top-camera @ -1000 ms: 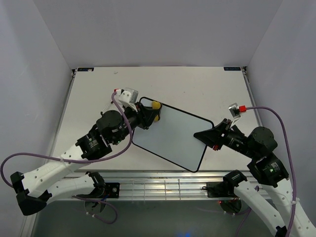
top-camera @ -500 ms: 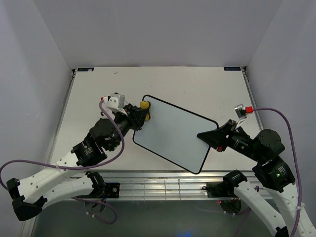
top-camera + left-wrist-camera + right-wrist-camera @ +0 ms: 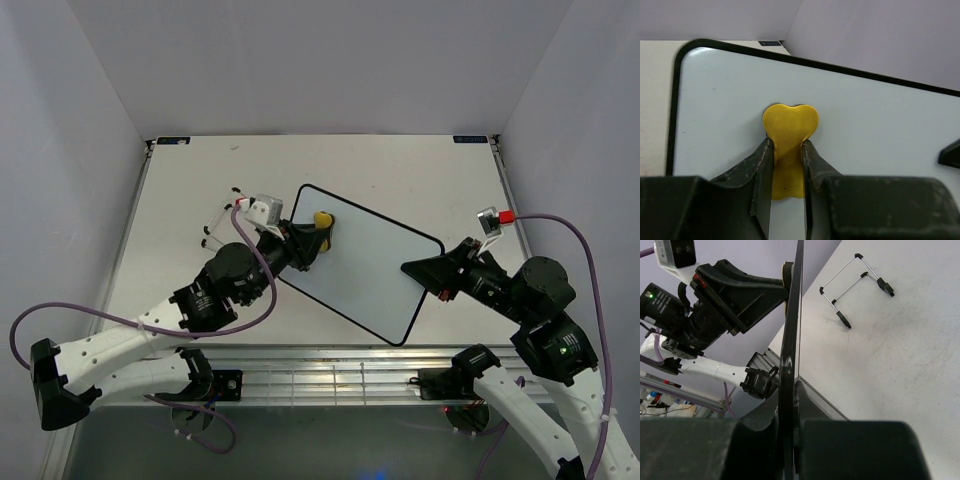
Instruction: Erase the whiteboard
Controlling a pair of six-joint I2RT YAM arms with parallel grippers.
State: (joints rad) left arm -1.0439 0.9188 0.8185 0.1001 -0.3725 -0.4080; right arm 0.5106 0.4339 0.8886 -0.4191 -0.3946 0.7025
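Right pincer (image 3: pixel 413 268) clamps whiteboard's (image 3: pixel 365 265) right edge.

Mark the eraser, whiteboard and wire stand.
eraser (image 3: pixel 790 125): left wrist view, its heart-shaped top end.
whiteboard (image 3: pixel 365 265): top external view, bare white face.
wire stand (image 3: pixel 886 287): right wrist view, a black foot.

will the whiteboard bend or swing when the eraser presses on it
Probably stiff: edge-on in the right wrist view, the whiteboard runs straight. It may pivot, since the right gripper clamps only one edge while the yellow eraser in the left gripper presses far from it. Its smooth face looks slippery.
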